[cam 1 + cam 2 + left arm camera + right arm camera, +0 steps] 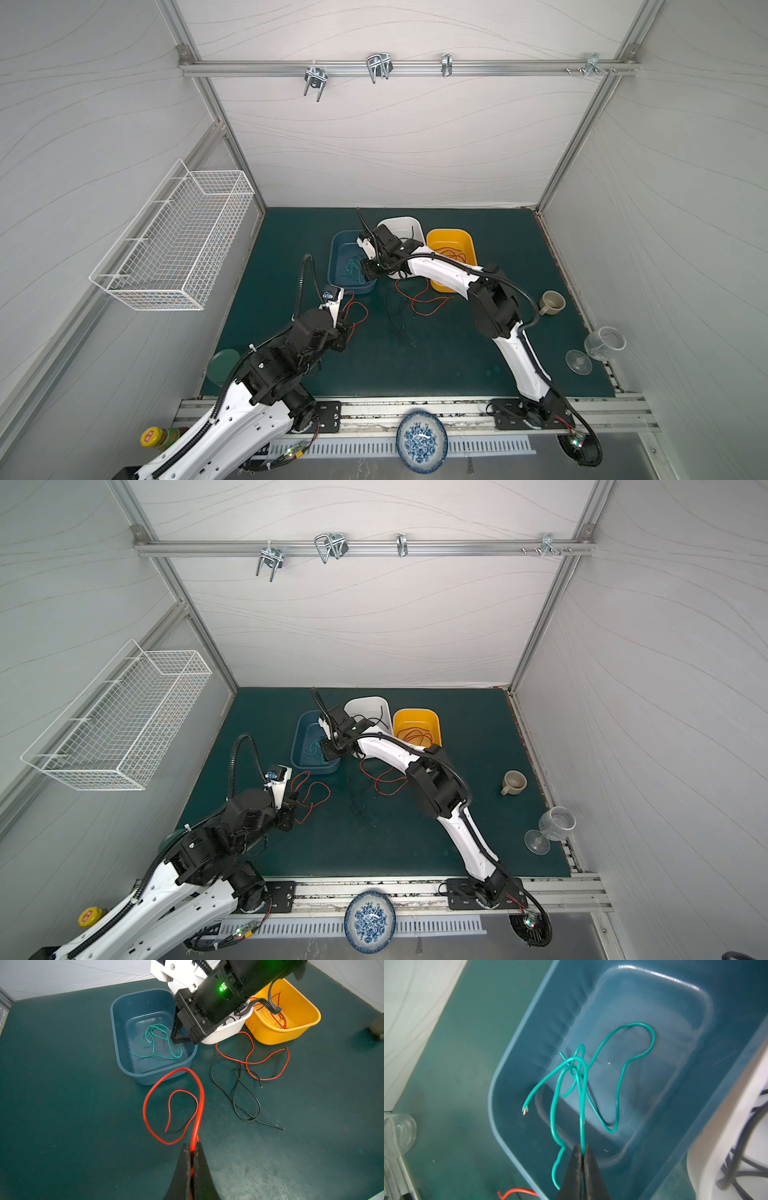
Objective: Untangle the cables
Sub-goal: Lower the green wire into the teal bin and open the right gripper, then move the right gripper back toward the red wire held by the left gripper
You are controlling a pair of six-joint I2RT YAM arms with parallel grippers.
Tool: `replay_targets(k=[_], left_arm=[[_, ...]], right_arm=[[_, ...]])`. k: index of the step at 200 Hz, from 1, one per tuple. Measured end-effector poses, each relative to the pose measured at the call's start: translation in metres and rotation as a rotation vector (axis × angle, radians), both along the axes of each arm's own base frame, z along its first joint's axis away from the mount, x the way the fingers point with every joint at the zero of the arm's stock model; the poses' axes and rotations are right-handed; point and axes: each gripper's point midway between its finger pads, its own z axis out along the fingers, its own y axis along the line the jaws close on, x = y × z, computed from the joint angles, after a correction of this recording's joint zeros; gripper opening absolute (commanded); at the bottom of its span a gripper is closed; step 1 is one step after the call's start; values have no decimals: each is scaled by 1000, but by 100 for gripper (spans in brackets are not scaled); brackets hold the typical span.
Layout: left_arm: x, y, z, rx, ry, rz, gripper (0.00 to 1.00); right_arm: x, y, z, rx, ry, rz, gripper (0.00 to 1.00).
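Lower right of both top views: right arm (515,361) rises from its base, elbow bent, forearm reaching up-left to centre frame, wrist pitched down over the dark blue rectangular plastic tub (336,249). The right gripper (583,1148) is pinched tight on the thin teal-green cable (620,1084), whose tangled loops lie inside that tub.

Lower left: left arm (232,419) folded low, left gripper (192,1147) clamped on a looping thin red cable (145,1105) over the dark green mat (62,1105).

Centre of mat: thin black cable (234,1093) crossing a second red cable (249,1062), near the white plastic tub (226,1032) and yellow plastic tub (291,1032).
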Motion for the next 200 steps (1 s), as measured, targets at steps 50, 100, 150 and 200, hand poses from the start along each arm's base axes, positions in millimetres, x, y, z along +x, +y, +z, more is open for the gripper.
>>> replay_targets(k=[50,100,150,200], left_arm=[[0,0,0,-1,1,-2,0],[0,0,0,-1,1,-2,0],[0,-1,0,-1,2,-3,0],[-1,-1,2,-12,-4,-8,0]], right_arm=[[-2,-2,-16,-33,20,6,10],[-1,-2,-15,-37,11,13,20],[-5,-7,-9,-34,5,19,32],[-38,-35,53,76,-50,44,46]])
